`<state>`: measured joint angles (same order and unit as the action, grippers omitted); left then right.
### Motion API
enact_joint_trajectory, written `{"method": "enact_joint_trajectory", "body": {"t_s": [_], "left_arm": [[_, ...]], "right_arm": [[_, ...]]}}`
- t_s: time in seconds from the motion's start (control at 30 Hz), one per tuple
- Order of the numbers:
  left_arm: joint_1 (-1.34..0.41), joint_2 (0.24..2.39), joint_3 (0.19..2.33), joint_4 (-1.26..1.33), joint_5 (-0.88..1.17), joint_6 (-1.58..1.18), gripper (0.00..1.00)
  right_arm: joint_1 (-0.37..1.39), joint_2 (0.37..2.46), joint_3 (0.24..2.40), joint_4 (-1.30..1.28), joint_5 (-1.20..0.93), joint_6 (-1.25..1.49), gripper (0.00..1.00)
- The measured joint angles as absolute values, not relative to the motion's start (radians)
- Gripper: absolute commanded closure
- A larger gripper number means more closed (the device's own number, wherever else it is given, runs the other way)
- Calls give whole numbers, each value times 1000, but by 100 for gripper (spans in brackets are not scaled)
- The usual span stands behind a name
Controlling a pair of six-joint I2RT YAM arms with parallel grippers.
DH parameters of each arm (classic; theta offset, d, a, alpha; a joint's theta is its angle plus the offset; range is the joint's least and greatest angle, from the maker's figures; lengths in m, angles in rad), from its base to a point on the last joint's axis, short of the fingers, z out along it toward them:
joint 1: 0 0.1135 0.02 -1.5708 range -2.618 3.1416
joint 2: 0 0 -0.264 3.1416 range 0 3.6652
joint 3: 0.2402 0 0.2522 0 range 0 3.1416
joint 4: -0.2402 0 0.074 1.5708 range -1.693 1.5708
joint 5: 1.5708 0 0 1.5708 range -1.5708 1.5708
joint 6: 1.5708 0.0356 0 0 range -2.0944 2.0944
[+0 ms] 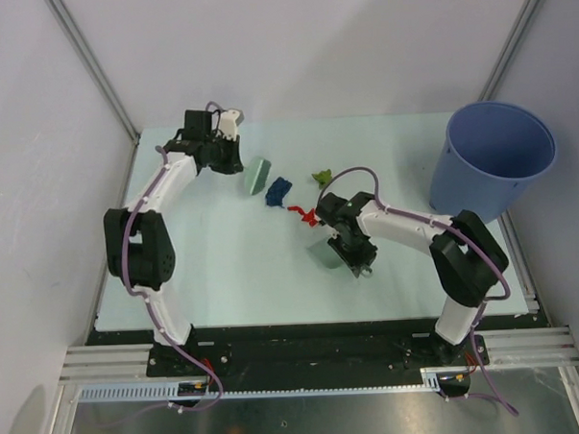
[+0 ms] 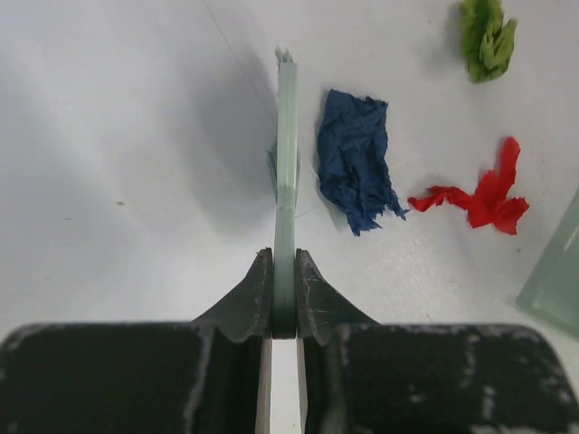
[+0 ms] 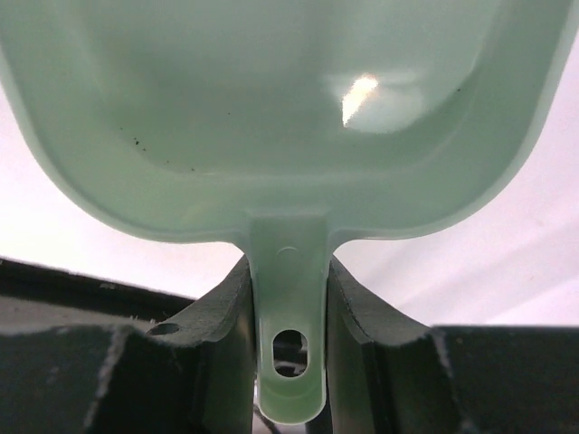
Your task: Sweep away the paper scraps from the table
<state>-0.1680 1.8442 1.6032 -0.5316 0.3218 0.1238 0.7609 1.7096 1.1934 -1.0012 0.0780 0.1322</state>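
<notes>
The left end effector (image 2: 284,294) was clamped on the handle of the mint-green brush (image 2: 286,136), whose bristle end was held above the worktop (image 2: 118,136). The right end effector (image 3: 288,307) was closed around the handle of the dustpan (image 3: 271,108). The red paper scrap (image 2: 479,199) lay near the dustpan. The dark blue paper scrap (image 2: 355,158) lay farther from the dustpan, just beside the brush. The green paper scrap (image 2: 487,38) lay beyond the dustpan, toward the far edge. The blue bucket (image 1: 494,160) stood well to the dustpan's right.
</notes>
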Motion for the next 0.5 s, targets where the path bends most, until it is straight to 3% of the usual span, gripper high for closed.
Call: {"method": "enact_joint_trajectory", "body": {"t_s": [0.23, 0.5], "left_arm": [[-226, 1891, 1589, -540, 439, 152, 100], [-331, 1770, 1412, -589, 660, 191, 100]], "right_arm": [[717, 1847, 1268, -893, 94, 30, 100], [716, 1919, 1341, -782, 128, -57, 100]]}}
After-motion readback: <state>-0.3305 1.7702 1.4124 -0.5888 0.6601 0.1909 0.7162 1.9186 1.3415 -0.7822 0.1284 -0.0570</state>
